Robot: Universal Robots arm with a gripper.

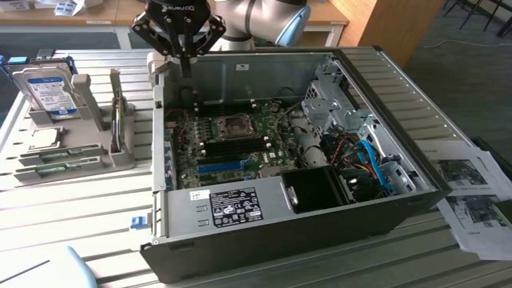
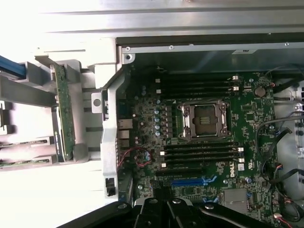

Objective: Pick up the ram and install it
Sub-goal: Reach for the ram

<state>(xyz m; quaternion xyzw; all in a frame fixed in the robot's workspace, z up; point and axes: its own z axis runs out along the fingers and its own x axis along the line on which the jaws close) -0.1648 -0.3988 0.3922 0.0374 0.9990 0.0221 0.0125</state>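
We see the desktop case (image 1: 264, 234) lying on its side with the panel off, which we judge is to let the motherboard (image 1: 264, 157) face upward and leave its black memory slots (image 2: 199, 153) reachable from above. They run on both sides of the open processor socket (image 2: 204, 118), and none holds a stick.

Beside the case, on the exterior view's left, a grey parts fixture (image 1: 95, 157) sorts the components. A hard drive (image 1: 48, 90) stands upright in it and a square silver processor chip (image 1: 44, 138) lies flat. The ram (image 2: 64, 118), two green sticks, stands on its long edge in low slots at the front of this fixture. We take it that this leaves its top edge free to be pinched from above. A larger expansion card stands in an upright holder of the fixture, just beside the case wall.

The gripper (image 1: 186, 71) hangs above the case's rear corner, on the side nearest the fixture. Its fingers are pressed together into a single point. Nothing sits between them and they touch nothing, neither the case wall below nor the ram. So the ram is in its slots, apart from the tool, and no stick is seated in the board.
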